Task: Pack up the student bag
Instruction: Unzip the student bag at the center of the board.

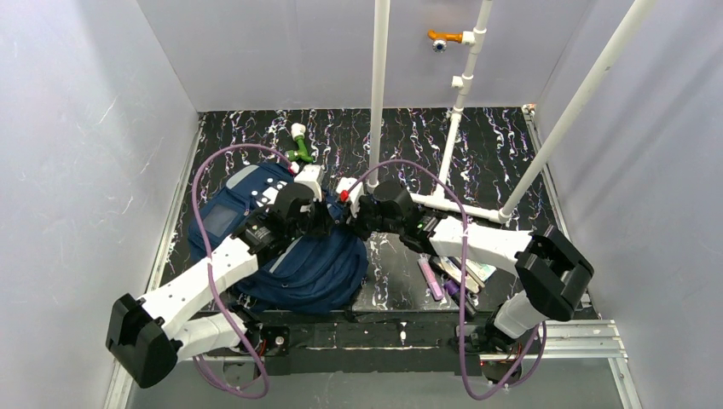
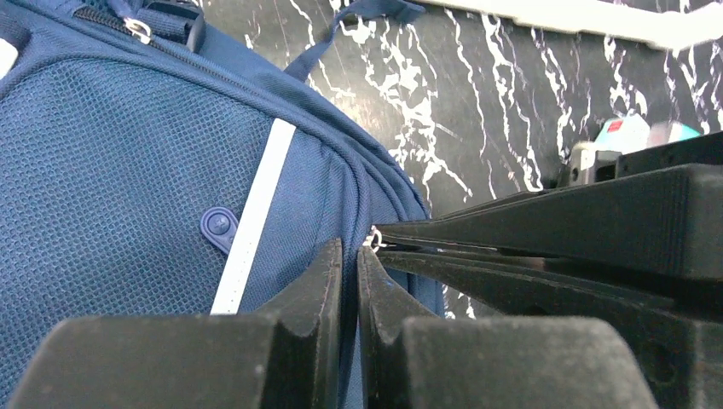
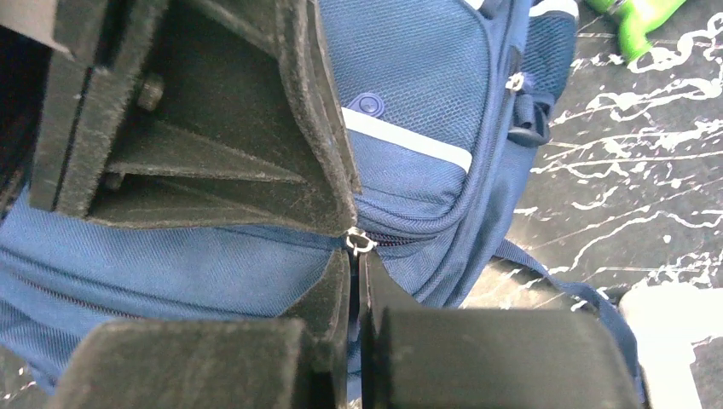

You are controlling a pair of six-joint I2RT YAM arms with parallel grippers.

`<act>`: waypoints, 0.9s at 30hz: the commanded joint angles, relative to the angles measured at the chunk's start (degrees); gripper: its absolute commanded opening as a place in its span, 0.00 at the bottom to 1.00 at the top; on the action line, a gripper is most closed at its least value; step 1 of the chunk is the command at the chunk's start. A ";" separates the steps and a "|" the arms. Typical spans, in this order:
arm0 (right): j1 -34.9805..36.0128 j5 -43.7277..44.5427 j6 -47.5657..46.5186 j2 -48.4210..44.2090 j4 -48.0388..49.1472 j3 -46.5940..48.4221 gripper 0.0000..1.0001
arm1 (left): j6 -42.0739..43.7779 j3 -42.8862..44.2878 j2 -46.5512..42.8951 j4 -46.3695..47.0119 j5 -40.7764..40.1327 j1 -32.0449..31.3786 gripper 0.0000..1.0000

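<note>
Where right pincer (image 3: 354,262) grips, zipper (image 3: 359,242) half-hidden

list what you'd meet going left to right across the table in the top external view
student bag → left gripper → right gripper → loose pens and stationery

The left half of the table (image 1: 499,149) is occupied by the student bag (image 1: 320,277). Bare surface is left at the far right, bounded by the white pipe frame (image 1: 460,207). Small items (image 1: 456,277) are heaped near right.
</note>
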 commanded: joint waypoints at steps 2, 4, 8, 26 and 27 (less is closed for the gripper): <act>-2.57 -10.51 -0.56 1.64 6.96 4.45 0.01 | -4.98 7.61 3.76 -0.80 -1.17 2.86 0.15; -2.57 -12.14 -0.09 1.43 8.85 2.38 0.01 | -5.18 6.73 2.50 -1.99 2.37 3.42 0.42; -2.57 -13.49 2.18 0.01 15.85 -2.23 0.01 | -6.75 7.57 -1.08 -6.76 3.91 4.51 0.66; -2.48 -12.25 1.66 -3.84 18.02 -5.09 0.01 | -0.26 26.35 22.58 -19.14 2.95 6.04 0.59; -2.48 -12.38 1.60 -3.84 18.10 -5.02 0.01 | 0.06 26.20 22.68 -19.62 2.44 5.73 0.59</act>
